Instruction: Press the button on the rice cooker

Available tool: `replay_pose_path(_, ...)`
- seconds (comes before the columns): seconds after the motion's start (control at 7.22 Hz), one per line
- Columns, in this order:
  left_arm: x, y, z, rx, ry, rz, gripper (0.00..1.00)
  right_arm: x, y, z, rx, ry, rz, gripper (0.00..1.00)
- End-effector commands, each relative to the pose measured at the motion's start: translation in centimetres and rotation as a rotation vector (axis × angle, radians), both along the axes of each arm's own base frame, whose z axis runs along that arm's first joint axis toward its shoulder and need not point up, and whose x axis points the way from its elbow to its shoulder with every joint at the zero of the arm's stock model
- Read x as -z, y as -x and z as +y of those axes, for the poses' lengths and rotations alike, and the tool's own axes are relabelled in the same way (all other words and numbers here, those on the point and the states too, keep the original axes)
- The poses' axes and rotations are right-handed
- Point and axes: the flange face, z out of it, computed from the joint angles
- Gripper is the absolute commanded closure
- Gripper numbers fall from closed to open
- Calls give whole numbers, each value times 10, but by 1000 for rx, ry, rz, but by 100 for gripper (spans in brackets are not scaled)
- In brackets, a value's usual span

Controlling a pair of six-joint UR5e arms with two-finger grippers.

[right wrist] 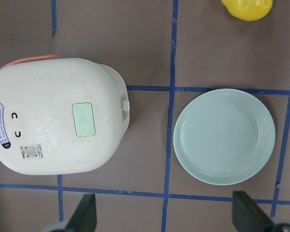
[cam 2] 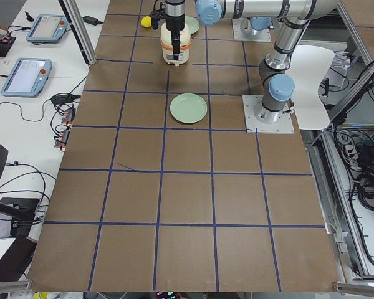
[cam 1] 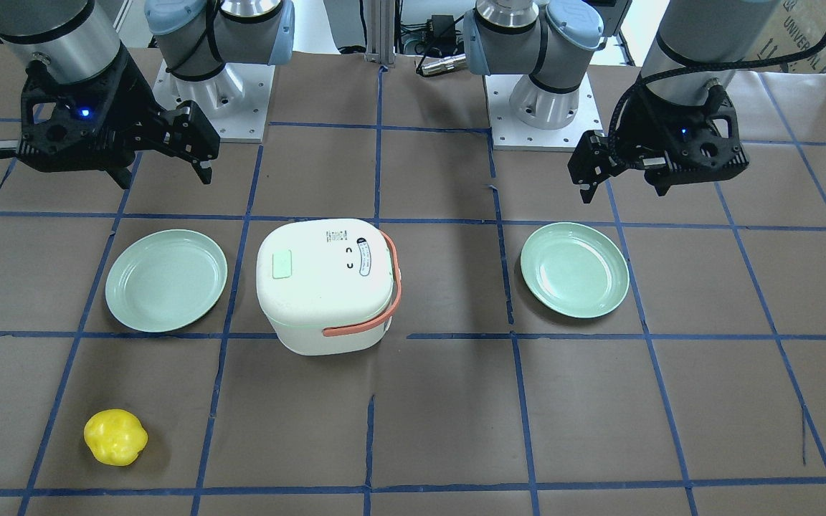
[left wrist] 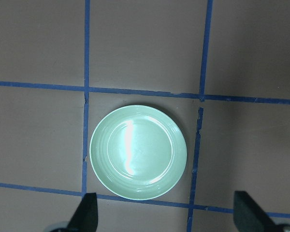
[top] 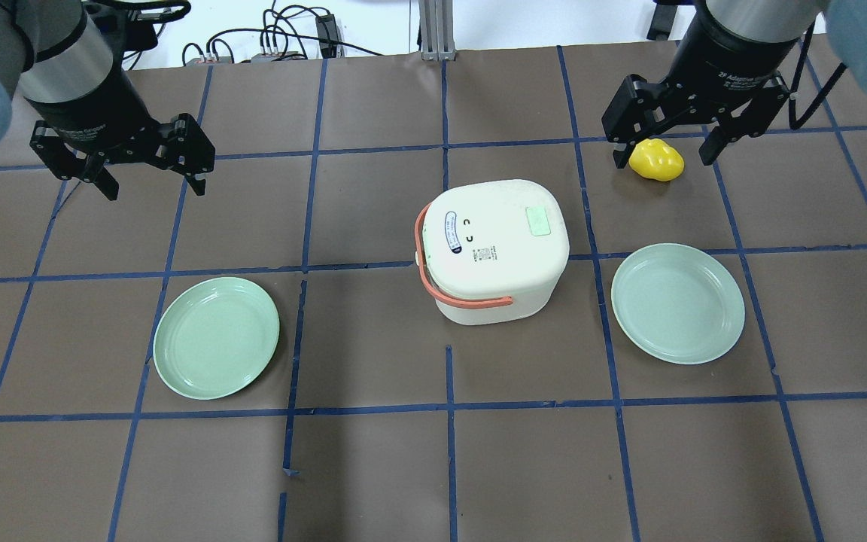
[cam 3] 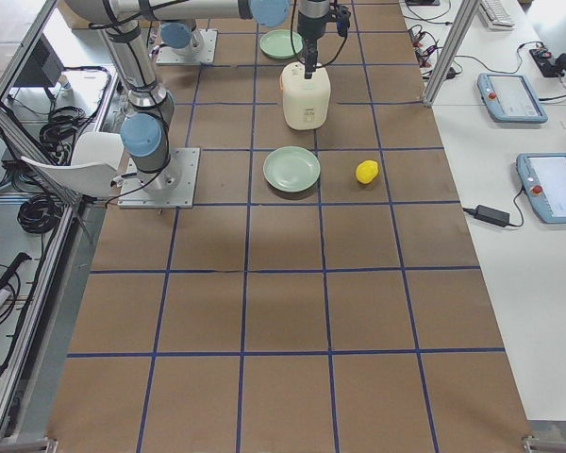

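The white rice cooker (top: 494, 248) with an orange handle stands mid-table, lid shut. A pale green rectangular button (top: 537, 222) sits on its lid and also shows in the right wrist view (right wrist: 83, 119) and the front view (cam 1: 282, 264). My right gripper (top: 663, 159) is open and empty, high above the table behind and to the right of the cooker. My left gripper (top: 155, 188) is open and empty, high over the table's left side, above a green plate (left wrist: 137, 152). Neither gripper touches anything.
One green plate (top: 215, 336) lies left of the cooker and another (top: 678, 302) right of it. A yellow lumpy object (top: 655, 159) lies on the far right, below my right gripper. Blue tape lines grid the brown table.
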Motion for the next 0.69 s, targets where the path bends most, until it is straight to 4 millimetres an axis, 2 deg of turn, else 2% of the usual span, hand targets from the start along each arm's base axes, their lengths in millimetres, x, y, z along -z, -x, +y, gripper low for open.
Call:
replay_pose_path(0.0, 0, 0, 0, 0, 0, 0, 0, 0, 0, -1, 0, 3, -1, 0)
replay_pose_path(0.55, 0, 0, 0, 0, 0, 0, 0, 2, 0, -2, 0, 5, -1, 0)
